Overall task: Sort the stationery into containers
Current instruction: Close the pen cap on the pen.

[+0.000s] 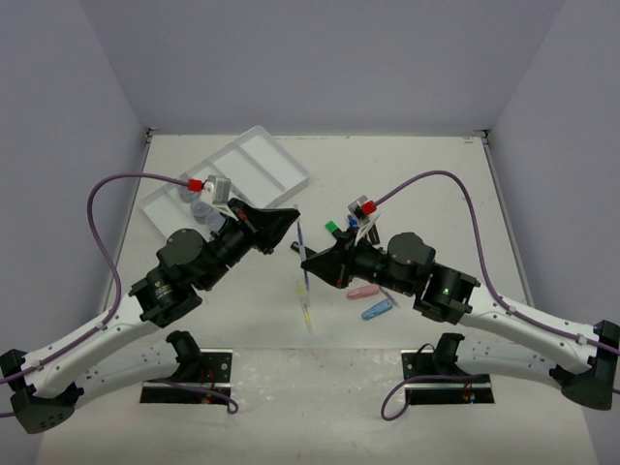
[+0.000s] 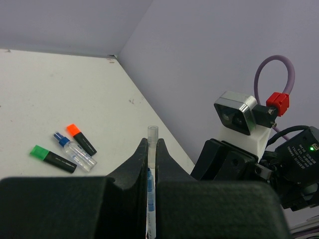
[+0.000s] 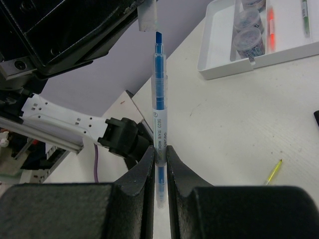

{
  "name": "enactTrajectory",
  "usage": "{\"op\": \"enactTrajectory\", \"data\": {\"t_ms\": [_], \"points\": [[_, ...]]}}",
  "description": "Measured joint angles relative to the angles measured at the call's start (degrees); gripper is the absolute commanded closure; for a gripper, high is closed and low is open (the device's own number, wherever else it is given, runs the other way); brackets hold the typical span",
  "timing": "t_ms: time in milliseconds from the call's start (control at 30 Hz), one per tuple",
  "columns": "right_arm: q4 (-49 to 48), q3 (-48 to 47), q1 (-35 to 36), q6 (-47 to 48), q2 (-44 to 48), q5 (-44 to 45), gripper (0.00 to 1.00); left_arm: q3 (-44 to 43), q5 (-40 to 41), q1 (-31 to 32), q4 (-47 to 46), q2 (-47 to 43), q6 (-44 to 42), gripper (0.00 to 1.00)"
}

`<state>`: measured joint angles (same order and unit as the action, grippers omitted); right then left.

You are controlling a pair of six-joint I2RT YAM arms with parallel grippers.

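My right gripper (image 3: 159, 152) (image 1: 306, 260) is shut on a thin blue highlighter pen (image 3: 159, 94) (image 1: 301, 235), held above the middle of the table. The pen's blue tip is bare. My left gripper (image 2: 152, 144) (image 1: 294, 212) faces it and is shut on the pen's clear cap (image 2: 152, 133) (image 3: 148, 17), just off the tip. The white tray (image 1: 276, 160) (image 3: 214, 67) lies at the back left. It holds small round jars (image 3: 248, 37), an orange pen (image 3: 270, 25) and a green pen (image 3: 305, 15).
A green-capped highlighter (image 2: 52, 158) (image 1: 332, 229), an orange-capped highlighter (image 2: 81, 139) and a blue-capped bottle (image 2: 75, 152) lie behind my right wrist. A yellow pen (image 1: 305, 305) (image 3: 273, 172), a pink piece (image 1: 362, 291) and a blue piece (image 1: 378, 309) lie nearer the front.
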<state>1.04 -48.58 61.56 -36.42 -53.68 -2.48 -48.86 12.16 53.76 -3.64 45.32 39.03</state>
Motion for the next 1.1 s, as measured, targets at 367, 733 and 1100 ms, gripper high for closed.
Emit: {"op": "enactTrajectory", "data": {"t_ms": [367, 733, 1100], "points": [[1.7, -1.0, 0.0, 0.4, 0.2, 0.5, 1.00, 0.0, 0.0, 0.0, -0.1, 0.0, 0.4, 1.00], [1.7, -1.2, 0.0, 0.4, 0.2, 0.1, 1.00, 0.0, 0.3, 0.0, -0.1, -0.1, 0.4, 1.00], [2.0, -2.4, 0.0, 0.5, 0.1, 0.3, 1.00, 0.0, 0.2, 0.0, -0.5, 0.2, 0.4, 1.00]]}}
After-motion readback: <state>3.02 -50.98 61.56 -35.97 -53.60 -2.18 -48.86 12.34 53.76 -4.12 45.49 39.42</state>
